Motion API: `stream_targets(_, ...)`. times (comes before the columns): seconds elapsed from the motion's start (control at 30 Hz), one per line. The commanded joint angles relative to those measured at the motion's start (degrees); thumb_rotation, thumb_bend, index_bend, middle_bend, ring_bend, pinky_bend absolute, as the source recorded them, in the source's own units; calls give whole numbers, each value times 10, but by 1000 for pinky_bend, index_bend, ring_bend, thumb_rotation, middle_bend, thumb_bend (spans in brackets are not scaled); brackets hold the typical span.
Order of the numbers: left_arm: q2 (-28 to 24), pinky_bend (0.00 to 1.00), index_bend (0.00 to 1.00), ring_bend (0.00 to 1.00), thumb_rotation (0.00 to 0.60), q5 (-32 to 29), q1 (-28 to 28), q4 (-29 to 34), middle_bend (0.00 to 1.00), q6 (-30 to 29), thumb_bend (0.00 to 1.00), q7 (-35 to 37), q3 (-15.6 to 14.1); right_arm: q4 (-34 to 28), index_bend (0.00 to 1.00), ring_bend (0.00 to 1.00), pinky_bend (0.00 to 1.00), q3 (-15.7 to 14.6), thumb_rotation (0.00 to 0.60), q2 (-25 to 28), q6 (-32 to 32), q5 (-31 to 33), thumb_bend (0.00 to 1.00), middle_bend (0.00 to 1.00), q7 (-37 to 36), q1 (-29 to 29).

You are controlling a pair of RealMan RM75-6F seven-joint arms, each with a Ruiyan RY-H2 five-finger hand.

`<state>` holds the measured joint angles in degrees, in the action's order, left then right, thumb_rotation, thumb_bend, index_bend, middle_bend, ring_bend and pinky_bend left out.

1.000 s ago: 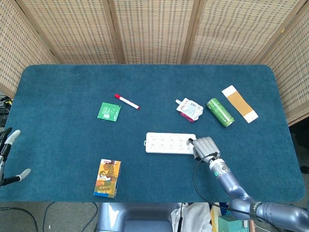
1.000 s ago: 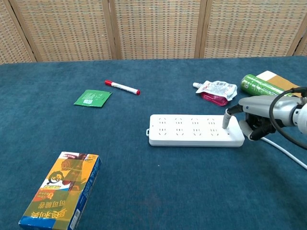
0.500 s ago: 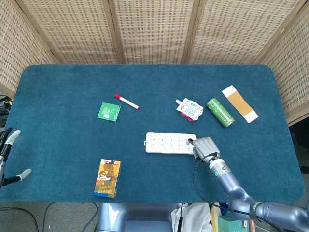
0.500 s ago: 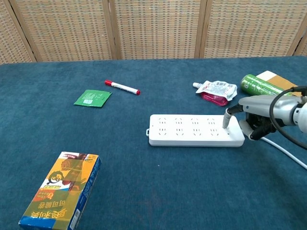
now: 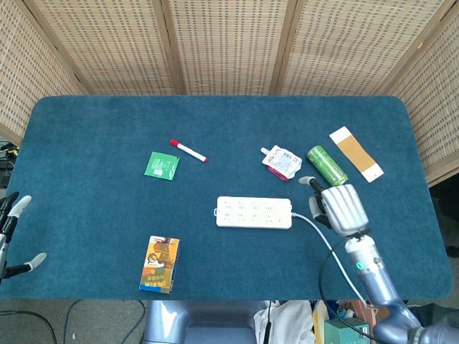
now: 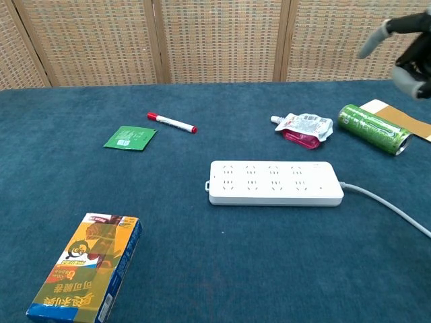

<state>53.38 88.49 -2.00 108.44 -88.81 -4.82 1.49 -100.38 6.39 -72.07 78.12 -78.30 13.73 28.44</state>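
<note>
Right of the white power strip (image 5: 254,212), the right hand (image 5: 340,206) hangs above the table with fingers loosely spread, holding nothing. If it drops carelessly it could snag the strip's cable (image 5: 326,242) or knock the green can (image 5: 327,166) rolling

Even, bright overhead light falls across the blue table (image 5: 107,215), casting only faint, short shadows. No glare shows. Both views are sharp, though the raised right hand (image 6: 409,42) blurs slightly at the chest view's upper right corner.
</note>
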Motion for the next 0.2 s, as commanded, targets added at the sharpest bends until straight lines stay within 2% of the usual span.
stream_targets(0.03, 2, 0, 0, 0, 600, 2, 2, -2, 0, -2, 0, -3, -1, 2, 13, 6, 79, -53, 600, 30, 53, -38, 0, 39, 4, -68)
stream_targets(0.1, 4, 0, 0, 0, 600, 4, 3, -4, 0, -4, 0, -5, -2, 1, 0, 0, 0, -63, 600, 32, 66, -40, 0, 0, 6, -85)
stream_targets(0.2, 6, 0, 0, 0, 600, 6, 6, -6, 0, -7, 0, -7, -4, 3, 0, 0, 0, -78, 600, 33, 89, -45, 0, 0, 3, -115)
